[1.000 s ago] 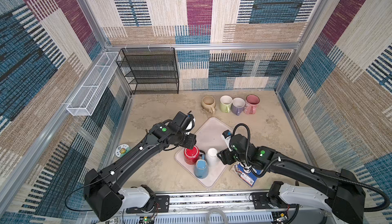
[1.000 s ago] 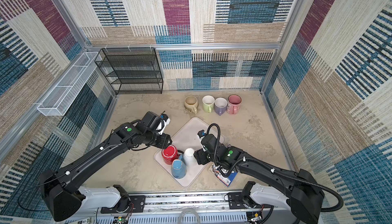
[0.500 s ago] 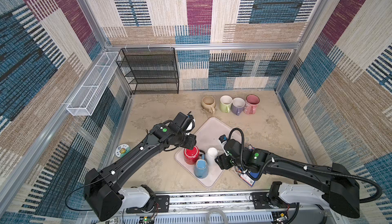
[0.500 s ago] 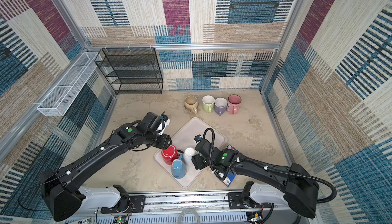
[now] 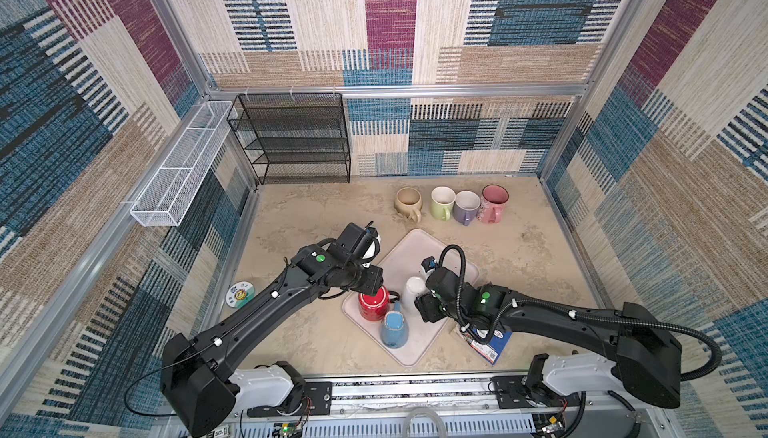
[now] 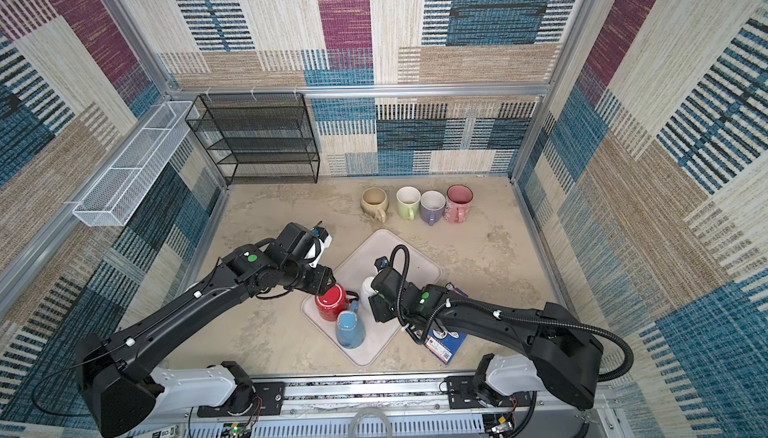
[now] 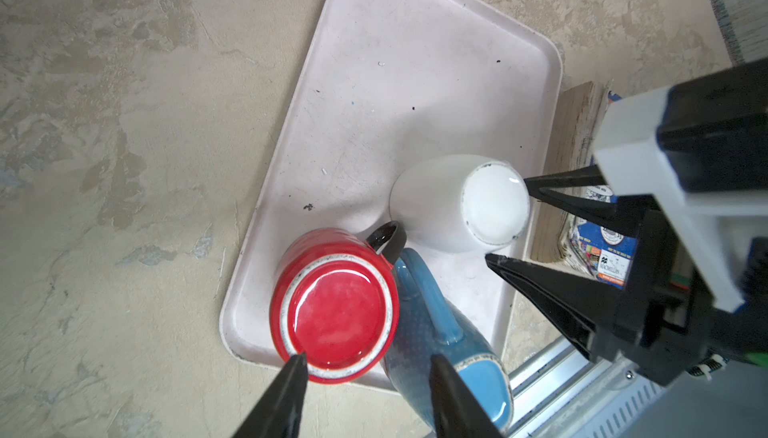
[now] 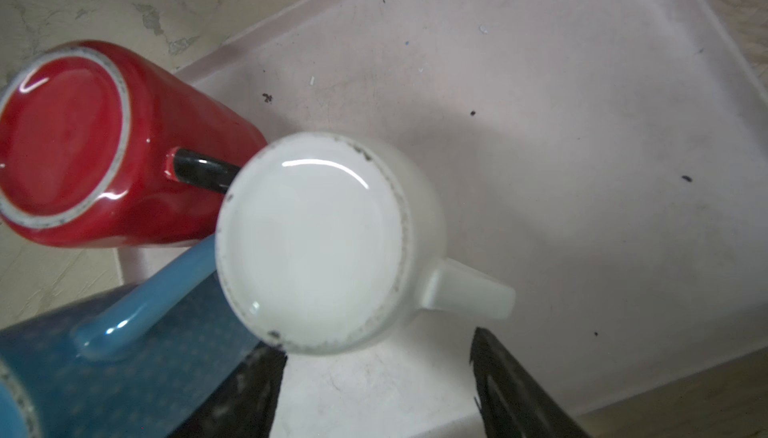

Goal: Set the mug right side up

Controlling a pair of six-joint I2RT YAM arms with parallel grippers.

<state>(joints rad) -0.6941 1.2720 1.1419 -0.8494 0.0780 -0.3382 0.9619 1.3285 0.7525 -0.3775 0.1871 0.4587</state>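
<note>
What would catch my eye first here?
Three mugs stand upside down, huddled on a pale tray near the front: a red mug, a white mug and a blue mug. Two black arms lean in over them, the left claw open above the red one and the right claw open beside the white one. Along the back stands a row of upright mugs, from a beige mug to a pink mug.

Top views look down from high at 6 o'clock (near twins); wrist views, close above the tray (image 7: pixel 415 83), share the white mug (image 8: pixel 311 245).
</note>
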